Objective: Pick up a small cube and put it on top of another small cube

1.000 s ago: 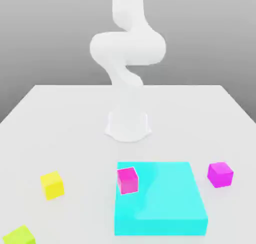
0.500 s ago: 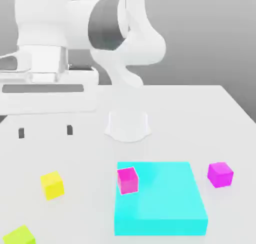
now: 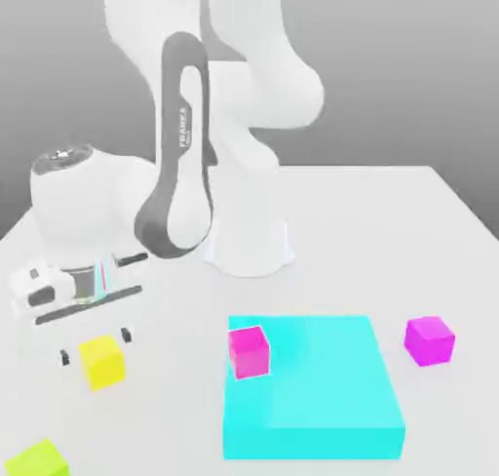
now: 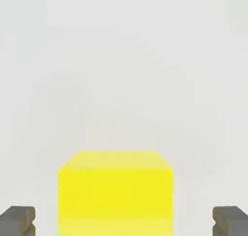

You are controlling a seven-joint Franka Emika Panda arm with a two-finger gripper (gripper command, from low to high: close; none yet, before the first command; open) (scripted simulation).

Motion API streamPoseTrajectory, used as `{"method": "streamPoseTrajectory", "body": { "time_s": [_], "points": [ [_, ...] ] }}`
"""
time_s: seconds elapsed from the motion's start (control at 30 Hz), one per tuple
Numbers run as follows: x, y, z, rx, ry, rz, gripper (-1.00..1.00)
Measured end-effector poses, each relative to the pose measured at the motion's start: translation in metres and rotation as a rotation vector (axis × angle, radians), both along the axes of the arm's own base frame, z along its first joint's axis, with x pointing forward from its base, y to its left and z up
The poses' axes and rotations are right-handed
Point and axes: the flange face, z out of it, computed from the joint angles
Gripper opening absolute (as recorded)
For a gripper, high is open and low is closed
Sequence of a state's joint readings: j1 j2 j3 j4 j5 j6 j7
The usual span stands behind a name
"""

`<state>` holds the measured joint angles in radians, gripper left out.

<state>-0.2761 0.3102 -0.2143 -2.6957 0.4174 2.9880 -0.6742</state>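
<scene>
The yellow cube (image 3: 102,360) is sitting on the white desk (image 3: 390,230), toward the exterior view's left, with the claw (image 3: 95,346) hanging straight over it. In the hand view the cube (image 4: 115,192) is lying between the two dark fingertips (image 4: 17,220), and a clear gap is showing on each side, so the claw is released and not touching it. The exterior view is showing more: a pink cube (image 3: 249,351) on a cyan slab (image 3: 322,396), a magenta cube (image 3: 429,340) beside the slab, and a lime cube (image 3: 37,460), which the frame edge is cutting off.
</scene>
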Motion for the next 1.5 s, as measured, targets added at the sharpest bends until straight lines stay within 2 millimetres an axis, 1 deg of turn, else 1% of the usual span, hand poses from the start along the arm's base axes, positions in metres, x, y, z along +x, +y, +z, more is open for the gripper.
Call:
{"method": "streamPoseTrajectory", "body": {
  "time_s": [0.13, 0.17, 0.2, 0.27, 0.4, 0.43, 0.47, 0.53, 0.57, 0.6, 0.67, 0.73, 0.8, 0.87, 0.93, 1.03, 1.1, 1.13, 1.17, 1.2, 1.37, 1.4, 1.5],
  "points": [
    [0.0, 0.0, 0.0, 0.002, 0.002, 0.0, -1.0],
    [-0.001, 0.001, -0.005, 0.003, 0.002, -0.001, -1.0],
    [0.0, 0.0, -0.002, 0.003, 0.002, 0.0, -1.0],
    [0.001, -0.001, 0.013, 0.0, 0.001, 0.002, -1.0],
    [0.0, 0.0, 0.05, 0.003, 0.001, 0.0, -1.0],
    [0.009, 0.003, 0.06, -0.003, -0.014, 0.015, -1.0],
    [0.023, 0.007, 0.069, -0.013, -0.037, 0.041, -1.0],
    [0.06, 0.022, 0.09, -0.036, -0.098, 0.114, -1.0],
    [0.077, 0.042, 0.097, -0.037, -0.116, 0.162, -1.0],
    [0.09, 0.07, 0.101, -0.029, -0.124, 0.214, -1.0],
    [0.105, 0.131, 0.105, -0.009, -0.125, 0.313, -1.0],
    [0.11, 0.191, 0.108, 0.011, -0.118, 0.406, -1.0],
    [0.105, 0.25, 0.111, 0.027, -0.107, 0.498, -1.0],
    [0.092, 0.308, 0.114, 0.038, -0.093, 0.59, -1.0],
    [0.072, 0.363, 0.117, 0.044, -0.079, 0.683, -1.0],
    [0.031, 0.434, 0.121, 0.044, -0.058, 0.812, -1.0],
    [-0.003, 0.474, 0.123, 0.038, -0.045, 0.895, -1.0],
    [-0.02, 0.492, 0.125, 0.034, -0.041, 0.935, -1.0],
    [-0.035, 0.497, 0.121, 0.022, -0.023, 0.949, -1.0],
    [-0.041, 0.496, 0.113, 0.012, -0.01, 0.949, -1.0],
    [-0.045, 0.494, 0.063, 0.002, 0.002, 0.945, -1.0],
    [-0.046, 0.494, 0.053, 0.002, 0.003, 0.945, 1.0],
    [-0.046, 0.494, 0.053, 0.002, 0.003, 0.945, 1.0]
  ]
}}
